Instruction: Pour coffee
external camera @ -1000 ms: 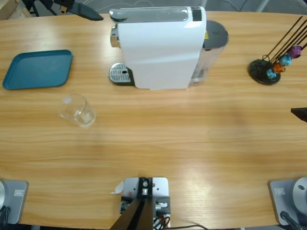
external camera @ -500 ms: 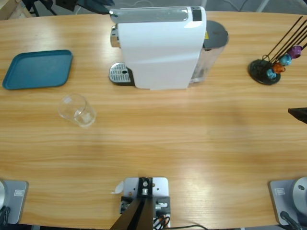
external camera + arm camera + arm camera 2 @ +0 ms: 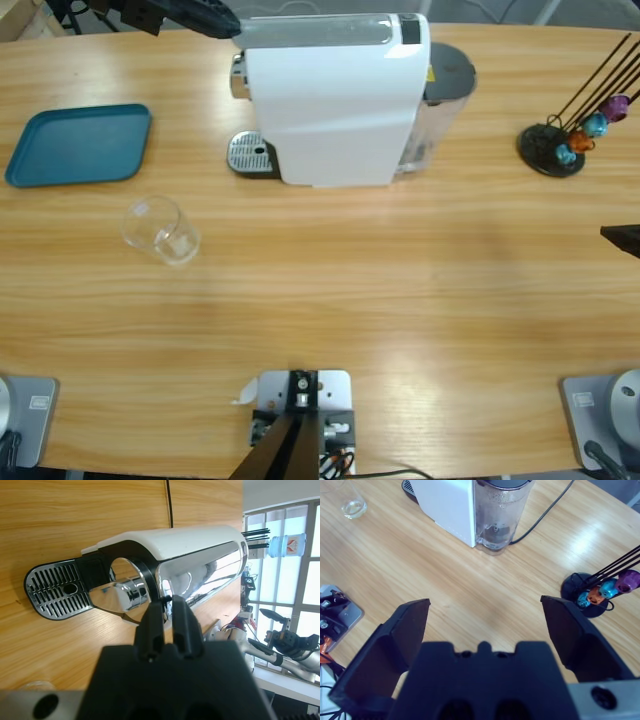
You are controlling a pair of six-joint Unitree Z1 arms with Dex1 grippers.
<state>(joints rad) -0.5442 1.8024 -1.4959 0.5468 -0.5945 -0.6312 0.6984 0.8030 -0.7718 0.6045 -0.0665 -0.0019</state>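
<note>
A white coffee machine (image 3: 330, 100) stands at the back middle of the table, its slotted drip tray (image 3: 250, 155) at its left end. A clear glass (image 3: 160, 232) stands in front left of it, away from the drip tray. A thin pale layer at the glass's bottom (image 3: 352, 507) may be the coffee; it is too small to tell. My left gripper (image 3: 228, 22) is shut, with its tips at the machine's chrome lever (image 3: 200, 575) and nothing held. My right gripper (image 3: 485, 620) is open and holds nothing, showing only as a black tip (image 3: 622, 235) at the table's right edge.
A teal tray (image 3: 80, 145) lies at the back left. A black capsule stand (image 3: 555, 150) with coloured capsules is at the back right. The machine's water tank (image 3: 497, 515) and black power cord (image 3: 545, 515) are on its right side.
My left gripper has moved right along the table's back edge, up to the left end of the machine's top. The glass and the right gripper have barely moved.
</note>
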